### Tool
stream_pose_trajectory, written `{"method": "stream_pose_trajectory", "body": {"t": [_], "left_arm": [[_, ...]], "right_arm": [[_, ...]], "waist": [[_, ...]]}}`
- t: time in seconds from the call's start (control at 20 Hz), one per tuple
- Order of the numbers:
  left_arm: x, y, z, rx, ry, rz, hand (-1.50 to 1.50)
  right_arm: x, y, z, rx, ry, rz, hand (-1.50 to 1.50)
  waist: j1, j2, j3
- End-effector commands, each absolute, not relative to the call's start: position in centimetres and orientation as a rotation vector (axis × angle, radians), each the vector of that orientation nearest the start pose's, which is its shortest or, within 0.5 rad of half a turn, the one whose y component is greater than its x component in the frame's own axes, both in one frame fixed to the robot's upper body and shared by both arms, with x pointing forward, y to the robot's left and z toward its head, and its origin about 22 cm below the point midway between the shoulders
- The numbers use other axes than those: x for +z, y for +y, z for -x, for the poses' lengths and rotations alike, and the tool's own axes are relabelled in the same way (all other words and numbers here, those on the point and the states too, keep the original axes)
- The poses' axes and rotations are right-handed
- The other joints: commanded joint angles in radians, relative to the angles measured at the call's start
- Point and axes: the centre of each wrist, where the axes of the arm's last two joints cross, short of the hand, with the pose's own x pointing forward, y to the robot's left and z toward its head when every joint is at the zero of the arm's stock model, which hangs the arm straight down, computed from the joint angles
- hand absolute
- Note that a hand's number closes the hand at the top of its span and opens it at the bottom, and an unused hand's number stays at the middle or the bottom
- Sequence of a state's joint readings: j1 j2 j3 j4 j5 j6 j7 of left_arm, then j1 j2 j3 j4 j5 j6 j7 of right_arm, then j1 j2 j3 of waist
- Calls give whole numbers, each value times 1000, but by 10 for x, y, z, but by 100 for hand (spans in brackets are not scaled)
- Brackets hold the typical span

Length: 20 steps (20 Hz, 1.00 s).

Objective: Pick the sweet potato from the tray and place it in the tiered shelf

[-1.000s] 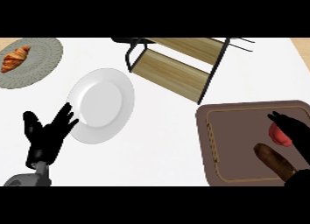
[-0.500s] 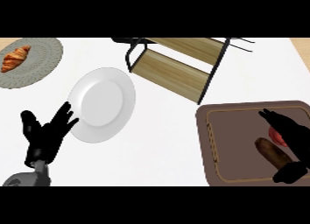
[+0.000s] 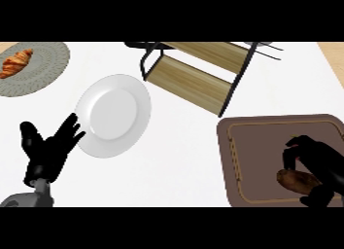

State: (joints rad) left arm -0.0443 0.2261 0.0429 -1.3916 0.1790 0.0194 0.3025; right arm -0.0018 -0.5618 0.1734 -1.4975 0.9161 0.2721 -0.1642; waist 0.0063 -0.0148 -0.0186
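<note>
Right robot hand (image 3: 319,163) curled around the sweet potato (image 3: 296,181) on the brown tray (image 3: 236,160); left robot hand (image 3: 49,148) open

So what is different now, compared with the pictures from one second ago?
The right hand has moved down over the tray and curled its fingers round the sweet potato; the red thing seen earlier is now hidden. The left hand, white plate, croissant and shelf stayed as they were.
</note>
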Motion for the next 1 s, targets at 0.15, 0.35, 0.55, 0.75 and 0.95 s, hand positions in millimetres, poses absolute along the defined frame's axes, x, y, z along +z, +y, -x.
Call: {"method": "stream_pose_trajectory", "body": {"t": [0.15,0.35,0.55,0.75,0.95], "left_arm": [[-33,287,-247,35,-1108,-95,0],[-28,289,-244,34,-1102,-106,0],[-20,292,-252,22,-1136,-81,0],[-15,285,-258,-1,-1145,-60,0],[-22,282,-255,-27,-1122,-50,0]], "right_arm": [[18,-323,-204,1479,-1237,575,150],[32,-221,-227,1209,-1314,609,150],[24,-176,-233,901,-1267,593,150],[66,-146,-249,730,-1362,746,150],[111,-117,-261,571,-1429,906,150]], "waist": [[-17,13,18],[8,14,16],[25,27,15],[55,15,14],[79,9,9]]}}
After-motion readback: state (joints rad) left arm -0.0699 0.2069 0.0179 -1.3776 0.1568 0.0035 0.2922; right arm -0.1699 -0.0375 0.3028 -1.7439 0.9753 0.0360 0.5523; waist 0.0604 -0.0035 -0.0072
